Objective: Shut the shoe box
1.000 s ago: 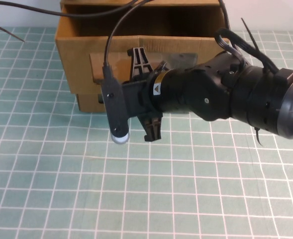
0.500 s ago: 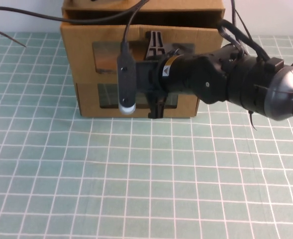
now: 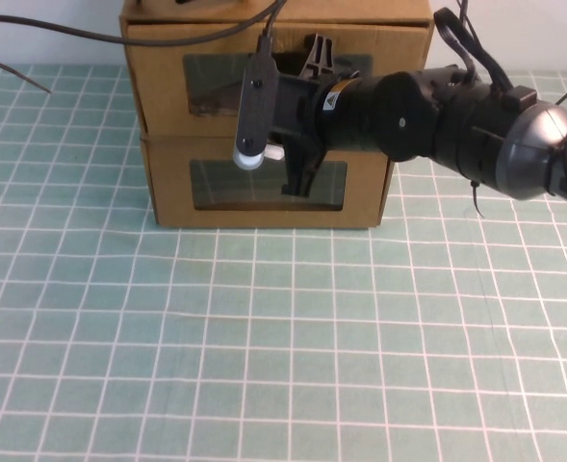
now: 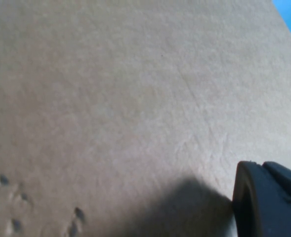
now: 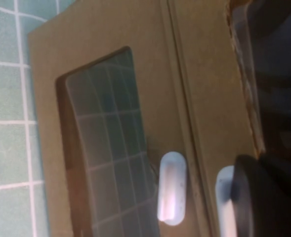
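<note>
The shoe box (image 3: 158,87) is the upper of two stacked brown cardboard boxes, with its clear window (image 3: 211,77) in front. Its drawer front sits flush with the box below. My right gripper (image 3: 307,115) is shut and empty, against the shoe box's front, with its fingertips together. In the right wrist view the shoe box's white tab (image 5: 226,202) is partly behind a dark finger (image 5: 269,197). My left gripper shows only as one dark fingertip (image 4: 266,202) close to a plain cardboard surface (image 4: 110,98).
The similar lower box (image 3: 167,183) has its own window (image 5: 105,148) and a white tab (image 5: 171,190) above it. The boxes stand at the far edge of a green grid mat (image 3: 264,337). Black cables (image 3: 71,34) trail at the back left.
The shoe box's drawer stuck out toward me and has slid back until flush. My right gripper has moved away from me with it, against its front.
</note>
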{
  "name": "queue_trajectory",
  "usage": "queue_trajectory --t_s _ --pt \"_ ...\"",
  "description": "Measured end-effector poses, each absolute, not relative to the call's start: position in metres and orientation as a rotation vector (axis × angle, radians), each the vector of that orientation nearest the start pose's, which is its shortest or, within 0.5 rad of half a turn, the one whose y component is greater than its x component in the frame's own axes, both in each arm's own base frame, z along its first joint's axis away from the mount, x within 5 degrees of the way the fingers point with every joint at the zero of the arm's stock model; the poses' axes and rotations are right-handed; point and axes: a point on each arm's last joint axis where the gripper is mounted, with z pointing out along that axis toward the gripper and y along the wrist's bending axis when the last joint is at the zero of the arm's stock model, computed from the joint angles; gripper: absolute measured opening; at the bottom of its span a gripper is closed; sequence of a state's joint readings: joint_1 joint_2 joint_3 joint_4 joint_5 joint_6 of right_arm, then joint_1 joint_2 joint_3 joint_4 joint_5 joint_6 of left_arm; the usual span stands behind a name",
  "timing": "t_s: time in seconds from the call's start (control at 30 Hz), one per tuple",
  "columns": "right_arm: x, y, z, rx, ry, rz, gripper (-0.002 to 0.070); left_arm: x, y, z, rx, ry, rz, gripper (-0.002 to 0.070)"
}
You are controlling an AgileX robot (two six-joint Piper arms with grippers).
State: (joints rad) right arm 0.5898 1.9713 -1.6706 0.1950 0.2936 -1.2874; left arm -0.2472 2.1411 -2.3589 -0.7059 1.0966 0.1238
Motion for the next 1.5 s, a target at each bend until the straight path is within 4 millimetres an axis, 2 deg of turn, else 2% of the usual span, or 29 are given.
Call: queue_trajectory --t_s 0.27,0.4,0.5,0.67,0.8,1.07,1.17,1.3,1.4,1.5 --pt "0.39 0.267 0.292 -1.616 1.382 -0.232 -0.0013 0.449 -0.165 0.39 0.34 2.239 -0.958 -0.0003" --pt "0.383 0.262 0.3 -1.655 1.409 -0.209 -0.0013 0.449 -0.161 0.391 0.356 2.227 -0.988 -0.0003" --pt "0.375 0.256 0.313 -1.664 1.419 -0.189 -0.0013 0.448 -0.158 0.393 0.379 2.219 -0.991 -0.0003" --pt "0.352 0.248 0.347 -1.63 1.437 -0.08 -0.0013 0.441 -0.152 0.402 0.428 2.212 -0.951 -0.0003" --pt "0.329 0.239 0.377 -1.6 1.444 0.002 -0.0013 0.425 -0.141 0.424 0.477 2.188 -0.9 -0.0003" --pt "0.284 0.204 0.442 -1.359 1.522 0.123 -0.0013 0.362 -0.123 0.493 0.56 2.079 -0.782 -0.0003" --pt "0.265 0.181 0.467 -1.231 1.569 0.172 -0.0013 0.334 -0.117 0.519 0.574 2.014 -0.752 -0.0003" --pt "0.238 0.148 0.489 -1.089 1.683 0.248 -0.0013 0.291 -0.108 0.548 0.585 1.942 -0.709 -0.0003" --pt "0.218 0.125 0.499 -1.024 1.761 0.265 -0.0013 0.257 -0.099 0.561 0.584 1.917 -0.676 -0.0003" --pt "0.197 0.108 0.508 -0.981 1.803 0.276 -0.0013 0.221 -0.089 0.562 0.575 1.929 -0.625 -0.0003"
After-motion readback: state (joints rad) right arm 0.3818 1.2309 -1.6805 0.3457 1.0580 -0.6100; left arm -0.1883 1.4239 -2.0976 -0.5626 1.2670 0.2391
